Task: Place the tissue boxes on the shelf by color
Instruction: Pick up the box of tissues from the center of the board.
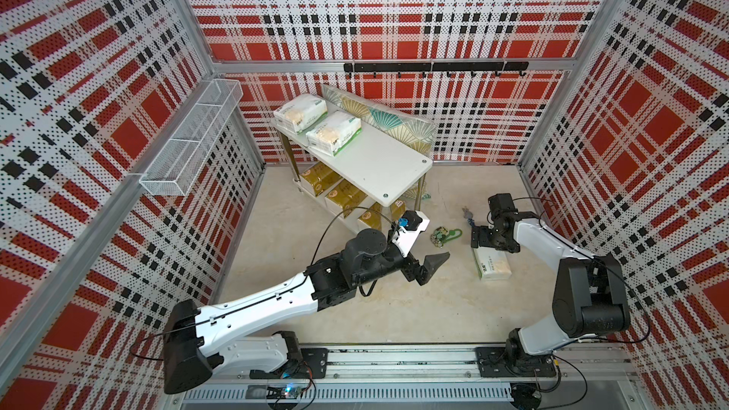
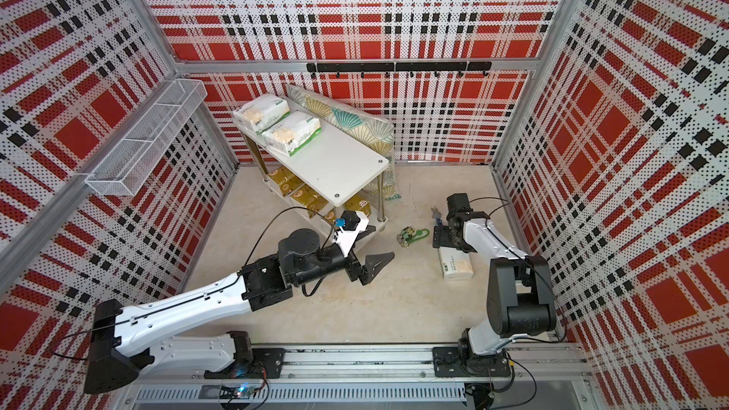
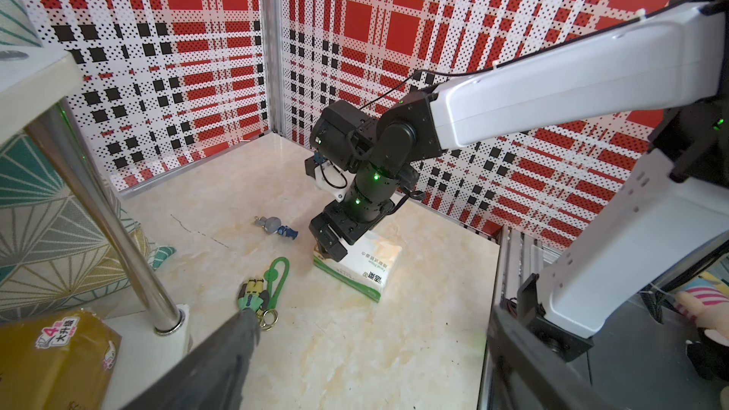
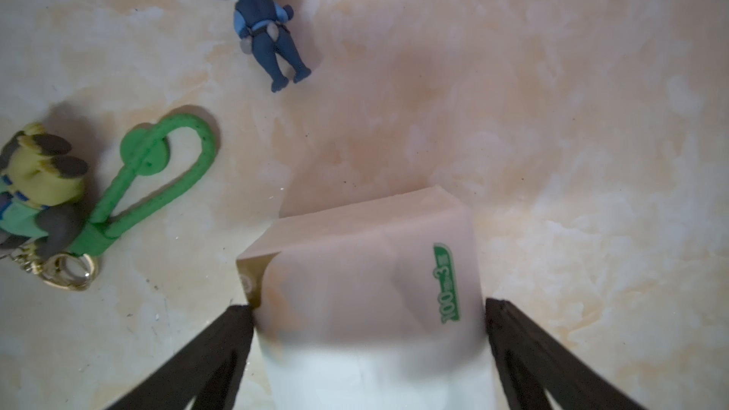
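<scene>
The shelf (image 1: 388, 167) (image 2: 343, 169) stands at the back. Two white tissue boxes (image 1: 300, 109) (image 1: 334, 132) lie on its top board, and three gold ones (image 1: 319, 177) (image 1: 347, 196) (image 1: 371, 218) on the lower board. Another white tissue box (image 1: 493, 267) (image 2: 455, 268) (image 3: 367, 270) (image 4: 367, 262) lies on the floor. My right gripper (image 4: 369, 305) (image 1: 479, 241) is open, pointing down, with one finger (image 4: 232, 333) on each side of that box's end. My left gripper (image 3: 371, 317) (image 1: 434, 269) hangs open and empty by the shelf's near end.
A green-looped keychain (image 1: 445, 235) (image 4: 157, 175) and a small blue figure (image 3: 276, 226) (image 4: 264, 33) lie on the floor between the shelf and the floor box. A patterned cushion (image 1: 394, 124) leans behind the shelf. A wire basket (image 1: 189, 140) hangs on the left wall.
</scene>
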Available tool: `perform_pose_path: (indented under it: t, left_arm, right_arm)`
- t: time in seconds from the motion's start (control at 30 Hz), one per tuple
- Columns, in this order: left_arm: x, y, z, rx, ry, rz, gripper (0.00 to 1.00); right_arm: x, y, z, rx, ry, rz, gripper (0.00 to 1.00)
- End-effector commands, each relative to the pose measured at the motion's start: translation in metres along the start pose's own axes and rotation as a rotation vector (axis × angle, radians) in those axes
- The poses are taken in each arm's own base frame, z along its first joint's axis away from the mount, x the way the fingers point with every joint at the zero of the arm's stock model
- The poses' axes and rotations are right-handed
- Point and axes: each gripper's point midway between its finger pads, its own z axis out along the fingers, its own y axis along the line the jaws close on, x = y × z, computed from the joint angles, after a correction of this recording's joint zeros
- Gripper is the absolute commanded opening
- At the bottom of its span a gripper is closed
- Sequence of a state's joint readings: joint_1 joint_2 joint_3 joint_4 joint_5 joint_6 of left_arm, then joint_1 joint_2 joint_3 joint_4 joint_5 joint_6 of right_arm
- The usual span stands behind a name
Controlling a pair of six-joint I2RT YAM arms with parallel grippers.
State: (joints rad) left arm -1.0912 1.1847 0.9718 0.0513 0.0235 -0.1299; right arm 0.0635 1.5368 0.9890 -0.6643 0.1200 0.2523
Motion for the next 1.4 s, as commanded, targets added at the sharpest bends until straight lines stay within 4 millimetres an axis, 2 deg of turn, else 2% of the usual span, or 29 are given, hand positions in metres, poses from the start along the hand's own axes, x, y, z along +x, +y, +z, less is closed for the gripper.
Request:
perform_pose_path:
  t: [0.0, 0.1, 0.27, 0.43, 0.8, 1.0, 1.17, 1.37]
  left_arm:
    - [-0.012, -0.007, 0.002, 0.029, -0.016, 0.009, 0.95]
    - [-0.011, -0.008, 0.005, 0.035, -0.007, 0.014, 0.95]
    - [-0.014, -0.007, 0.006, 0.033, 0.0, 0.024, 0.94]
    - [-0.016, -0.006, 0.003, 0.036, 0.0, 0.024, 0.95]
    - [-0.014, -0.003, -0.003, 0.034, -0.007, 0.023, 0.94]
    - [-0.014, -0.002, -0.004, 0.037, -0.009, 0.022, 0.94]
    - [-0.015, -0.002, -0.006, 0.036, -0.009, 0.025, 0.94]
    - [-0.014, -0.002, -0.006, 0.04, -0.009, 0.023, 0.94]
  right_arm:
    - [-0.013, 0.007, -0.014, -0.044, -0.092, -0.038, 1.0]
    - [-0.016, 0.012, -0.015, -0.072, -0.135, -0.084, 1.0]
    - [-0.017, 0.01, -0.007, -0.049, -0.122, -0.146, 1.0]
    - [-0.022, 0.008, -0.009, -0.037, -0.127, -0.168, 1.0]
    - [-0.008, 0.006, 0.005, -0.031, -0.071, -0.167, 1.0]
    - [-0.001, -0.001, 0.014, 0.009, -0.032, -0.163, 1.0]
    - [-0.005, -0.003, 0.008, 0.019, -0.053, -0.156, 1.0]
    - [0.0, -0.004, 0.014, 0.028, -0.022, -0.156, 1.0]
